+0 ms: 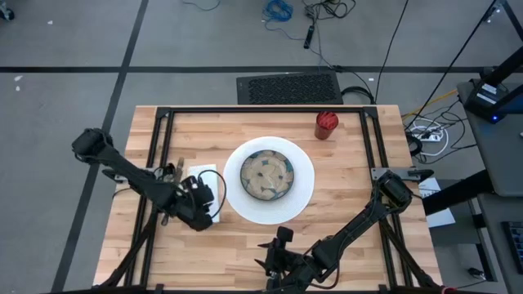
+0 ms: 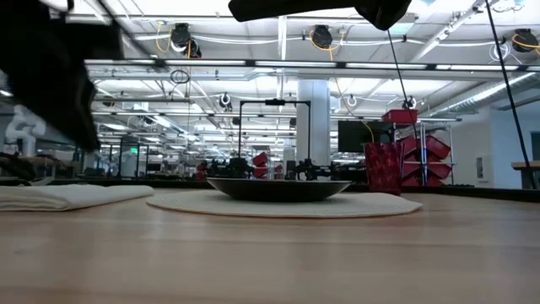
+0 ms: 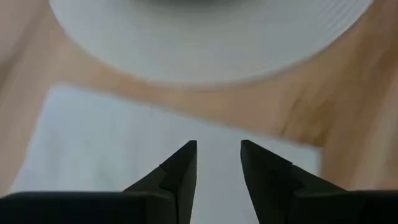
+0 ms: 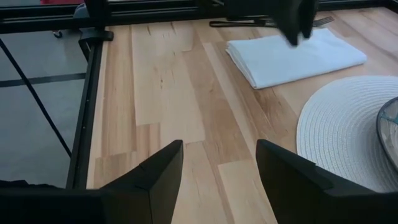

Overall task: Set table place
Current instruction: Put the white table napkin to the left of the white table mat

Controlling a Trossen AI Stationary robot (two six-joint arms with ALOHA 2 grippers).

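Worktop (image 1: 343, 192), light wood planks w/ black tube frame, fills centre of the high view. Round white placemat (image 1: 270, 180) sits mid-frame, a patterned bowl (image 1: 267, 175) on it. Red cup (image 1: 326, 124) stands upper right of the mat, well apart from it. Folded white napkin (image 1: 205, 178) lies just left of the mat; some cutlery (image 1: 175, 169) shows at its left edge, partly hidden by the arm.

Left hand (image 1: 198, 214) hangs over the napkin's lower end, left of centre. In its wrist view the fingers (image 3: 180, 171) are a little apart, nothing between them, napkin (image 3: 124, 143) below and the mat's rim (image 3: 211, 56) beyond.

Right hand (image 1: 280, 269) is at bottom centre of the high view, near the worktop's front edge. Its fingers (image 4: 158, 177) are partly open, empty, over bare wood (image 4: 174, 99); napkin (image 4: 292, 56) and mat (image 4: 342, 127) lie farther off in that view.

Low view: mat (image 2: 283, 203), bowl (image 2: 278, 188), red cup (image 2: 381, 168) and napkin (image 2: 67, 196) in a row across mid-frame.
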